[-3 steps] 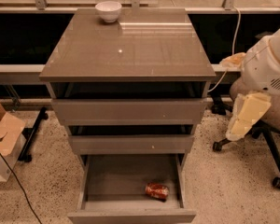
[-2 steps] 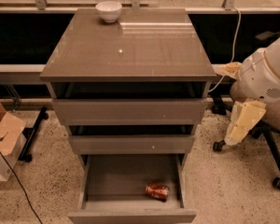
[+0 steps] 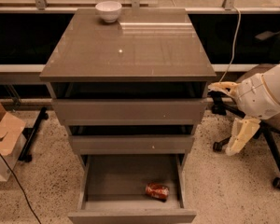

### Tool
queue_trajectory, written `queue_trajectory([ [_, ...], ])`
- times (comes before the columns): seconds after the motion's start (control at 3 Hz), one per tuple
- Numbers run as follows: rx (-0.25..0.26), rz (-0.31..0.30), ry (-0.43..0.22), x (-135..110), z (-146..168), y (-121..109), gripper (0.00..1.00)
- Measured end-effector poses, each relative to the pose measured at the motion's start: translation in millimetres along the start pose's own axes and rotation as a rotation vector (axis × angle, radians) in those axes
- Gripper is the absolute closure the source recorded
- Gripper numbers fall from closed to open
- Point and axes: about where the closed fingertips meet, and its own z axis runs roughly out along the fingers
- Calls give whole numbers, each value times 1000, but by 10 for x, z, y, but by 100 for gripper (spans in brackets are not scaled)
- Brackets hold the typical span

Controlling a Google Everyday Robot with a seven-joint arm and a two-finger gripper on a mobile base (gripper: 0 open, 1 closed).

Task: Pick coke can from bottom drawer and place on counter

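The coke can lies on its side in the open bottom drawer, near its front right corner. It is red-orange with silver ends. The counter is the glossy grey-brown top of the cabinet. My gripper is to the right of the cabinet, level with the upper drawers and well above and to the right of the can. Its two cream fingers are spread wide: one points left toward the cabinet's edge and the other hangs down. It holds nothing.
A white bowl stands at the counter's back left. The two slimmer drawers above are pulled out a little. An office chair base stands behind the arm at right. A cardboard box and a cable lie on the floor at left.
My arm and gripper have moved down and a little left, closer to the cabinet's right side. The can, drawers and bowl have not moved.
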Motion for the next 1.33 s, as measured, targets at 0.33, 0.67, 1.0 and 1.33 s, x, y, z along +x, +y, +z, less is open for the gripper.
queue_trajectory([
  [0.33, -2, -2, 5, 25, 79, -18, 0],
  [0.67, -17, 2, -11, 151, 282, -48, 0],
  [1.0, -33, 1, -8, 279, 565, -63, 0],
  [1.33, -38, -1, 3, 417, 855, -32, 0],
])
